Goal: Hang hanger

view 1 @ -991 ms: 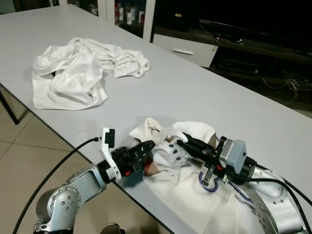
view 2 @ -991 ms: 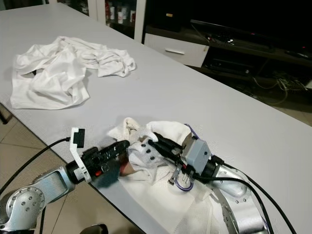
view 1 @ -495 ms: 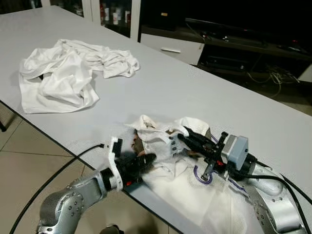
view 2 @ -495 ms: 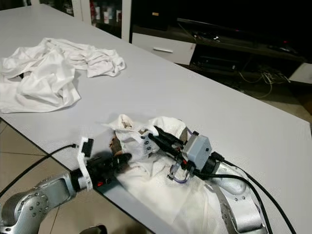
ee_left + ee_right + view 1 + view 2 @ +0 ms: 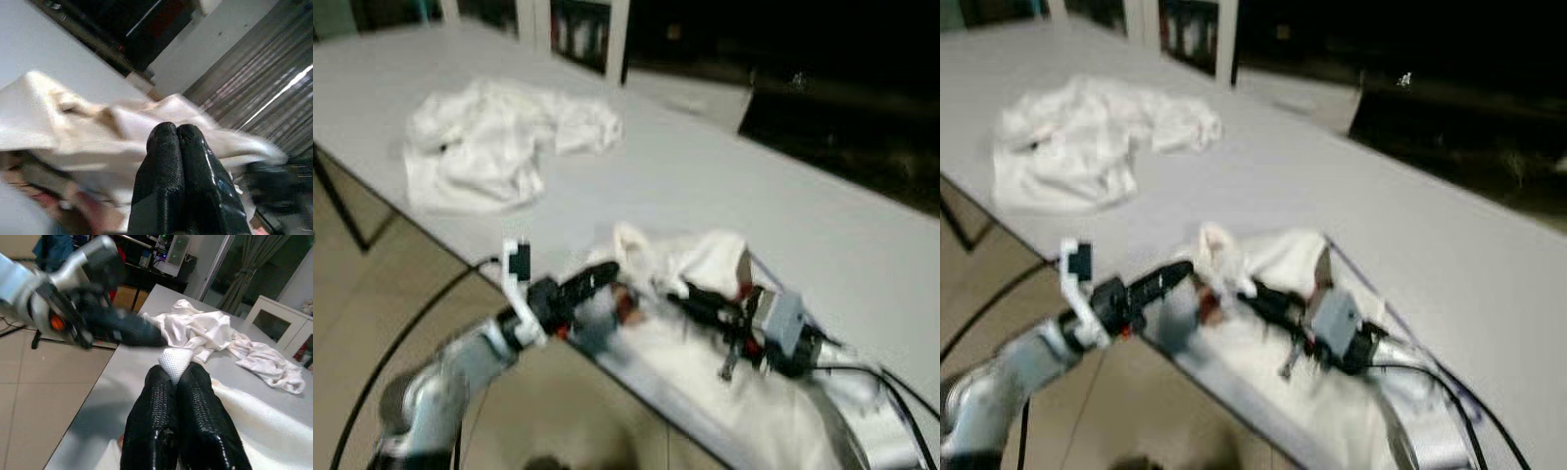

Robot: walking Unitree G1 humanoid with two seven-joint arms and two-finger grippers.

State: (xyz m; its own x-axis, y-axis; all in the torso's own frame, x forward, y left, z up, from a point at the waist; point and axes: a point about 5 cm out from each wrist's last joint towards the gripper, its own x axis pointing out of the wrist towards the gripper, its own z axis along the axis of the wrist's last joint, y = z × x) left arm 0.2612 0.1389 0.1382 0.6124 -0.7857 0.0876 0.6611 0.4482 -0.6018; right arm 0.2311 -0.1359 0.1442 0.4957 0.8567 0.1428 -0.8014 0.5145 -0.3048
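The head views are blurred. A white garment [image 5: 690,257] lies bunched at the near edge of the grey table [image 5: 724,186]. A reddish-brown part [image 5: 625,302], perhaps the garment's print, shows under its left fold. My left gripper [image 5: 605,275] reaches in from off the table edge, its fingers [image 5: 171,147] pressed shut, tips against the garment's left side. My right gripper [image 5: 681,298] lies over the garment, shut on a flap of its white mesh cloth [image 5: 174,363].
A second heap of white clothes [image 5: 494,147] lies further back on the left of the table. Tiled floor [image 5: 372,284] runs along the near side, crossed by my left arm's black cable. A dark cabinet [image 5: 822,108] stands behind the table.
The head view has shifted and blurred. My left gripper has risen from the table edge to the garment's left fold. The right gripper still holds the cloth.
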